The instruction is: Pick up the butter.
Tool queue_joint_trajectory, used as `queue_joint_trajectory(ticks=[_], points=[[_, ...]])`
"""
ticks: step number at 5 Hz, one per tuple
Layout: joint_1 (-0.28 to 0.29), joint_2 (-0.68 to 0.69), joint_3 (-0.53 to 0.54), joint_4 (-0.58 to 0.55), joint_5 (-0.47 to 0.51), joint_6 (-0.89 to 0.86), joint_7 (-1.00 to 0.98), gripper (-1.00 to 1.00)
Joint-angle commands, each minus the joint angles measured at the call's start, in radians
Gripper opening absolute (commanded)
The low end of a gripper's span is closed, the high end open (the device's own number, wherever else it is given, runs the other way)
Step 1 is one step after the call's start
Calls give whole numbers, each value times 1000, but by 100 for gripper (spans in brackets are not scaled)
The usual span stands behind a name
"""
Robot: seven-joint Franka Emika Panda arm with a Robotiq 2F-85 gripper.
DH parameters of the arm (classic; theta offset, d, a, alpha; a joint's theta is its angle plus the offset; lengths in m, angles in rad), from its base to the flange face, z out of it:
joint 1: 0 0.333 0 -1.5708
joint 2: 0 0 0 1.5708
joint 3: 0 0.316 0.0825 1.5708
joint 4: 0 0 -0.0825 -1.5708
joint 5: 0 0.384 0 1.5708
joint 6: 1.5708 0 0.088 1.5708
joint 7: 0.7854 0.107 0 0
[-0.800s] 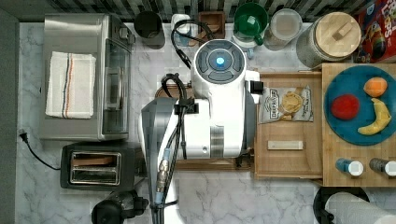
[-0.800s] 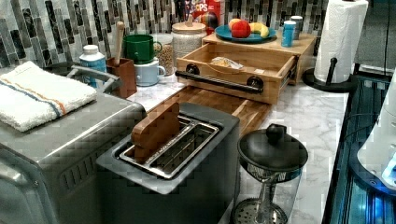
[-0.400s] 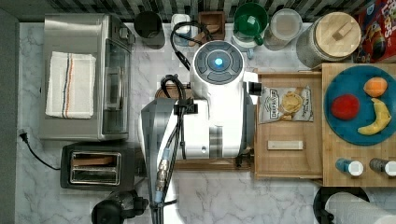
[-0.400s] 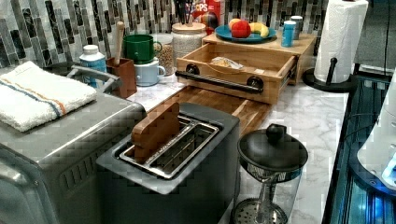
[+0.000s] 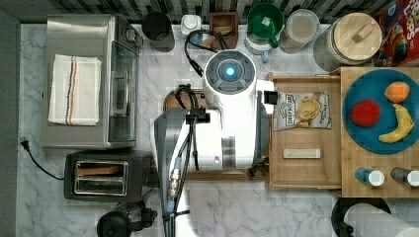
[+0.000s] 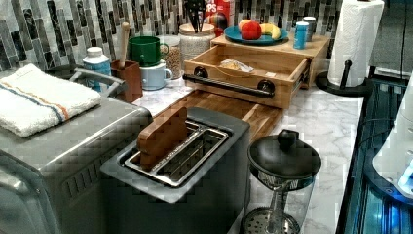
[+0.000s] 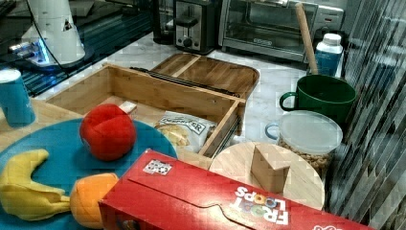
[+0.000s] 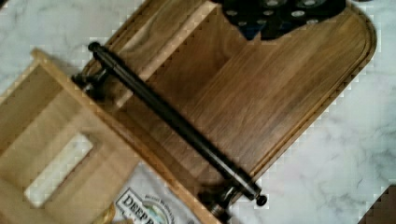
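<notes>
I can't tell my fingers' state, but the slim, pale cream rectangular butter stick (image 5: 302,153) lies flat in the open wooden drawer (image 5: 276,177), beside 1 grey chip bag (image 5: 302,110), reachable from above.

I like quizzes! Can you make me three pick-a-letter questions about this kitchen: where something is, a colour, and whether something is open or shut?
1. Where is the pale cream butter stick?
A on the blue plate
B in the wooden drawer
C in the toaster

2. What colour is the big mug?
A green
B pink
C orange

3. The wooden drawer is:
A shut
B pulled open
C upside down

Answers:
1 B, it lies on the drawer floor beside the grey chip bag.
2 A, green in the top view.
3 B, its inside shows.
</notes>
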Motion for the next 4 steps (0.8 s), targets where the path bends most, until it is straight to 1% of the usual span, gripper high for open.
queue_joint_trajectory(ticks=[1, 3, 4], points=[[-69, -143, -55, -104, -60, 73, -55, -100], [-108, -105, -143, -12, -7, -17, -168, -100], [-144, -104, -175, 3, -16, -9, -149, -100]])
